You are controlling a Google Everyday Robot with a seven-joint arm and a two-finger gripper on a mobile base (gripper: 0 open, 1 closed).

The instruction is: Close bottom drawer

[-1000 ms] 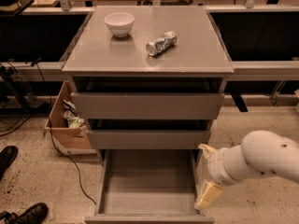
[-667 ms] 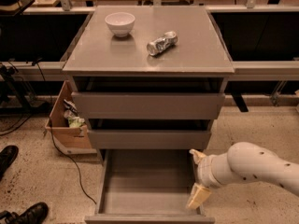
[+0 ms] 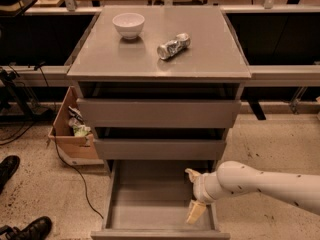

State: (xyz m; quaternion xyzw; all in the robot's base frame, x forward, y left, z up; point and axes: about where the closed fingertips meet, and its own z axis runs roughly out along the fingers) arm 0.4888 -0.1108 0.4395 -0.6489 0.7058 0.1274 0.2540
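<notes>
One matte grey handleless bottom drawer stands pulled out at six o'clock; the cream claw, spread, hangs inside by its three o'clock wall, so shoving from there could trap it

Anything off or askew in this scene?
The bottom drawer is pulled far out; the gripper hangs open over its right side. A crumpled can lies on its side on the cabinet top.

arm: extended from right | end effector: low, fingers apart
</notes>
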